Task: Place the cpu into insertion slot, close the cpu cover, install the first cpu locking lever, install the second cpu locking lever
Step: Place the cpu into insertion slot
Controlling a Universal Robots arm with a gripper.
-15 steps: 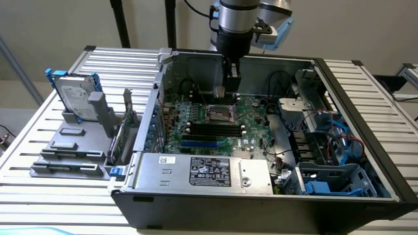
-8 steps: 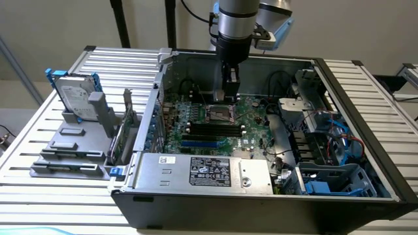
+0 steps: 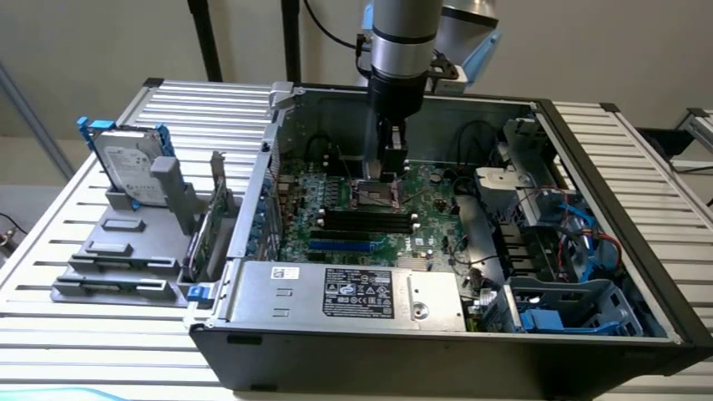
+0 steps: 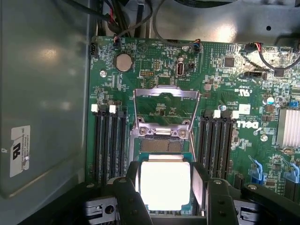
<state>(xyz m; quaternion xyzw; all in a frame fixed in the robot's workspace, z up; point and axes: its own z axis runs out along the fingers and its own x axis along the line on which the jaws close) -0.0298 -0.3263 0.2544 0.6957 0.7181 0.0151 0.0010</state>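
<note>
In the wrist view the gripper is nearest, its 2 dark fingers closed against opposite edges of the cpu, holding it flat with its pale metal top facing the camera. The chip hangs over the near part of the insertion slot, whose dark contact field shows just past the chip's far edge; chip and socket do not touch. A thin metal lever runs along one side of the socket. Beyond it the cpu cover stands raised on its hinge, open, with green board visible through its central window. Long black memory slots flank the socket on both sides. Farther along the board sit a round coin battery and a pale finned heatsink, and behind them black cables cross the grey case wall. In the exterior view the closest thing is the open computer case, lying on a slatted metal table, with a grey labelled power-supply box along its near edge. Past the box lies the green motherboard, where the gripper points straight down over the socket, and the arm rises above the case. On the exterior view's left, outside the case, a hard drive stands tilted in a grey holder.
</note>
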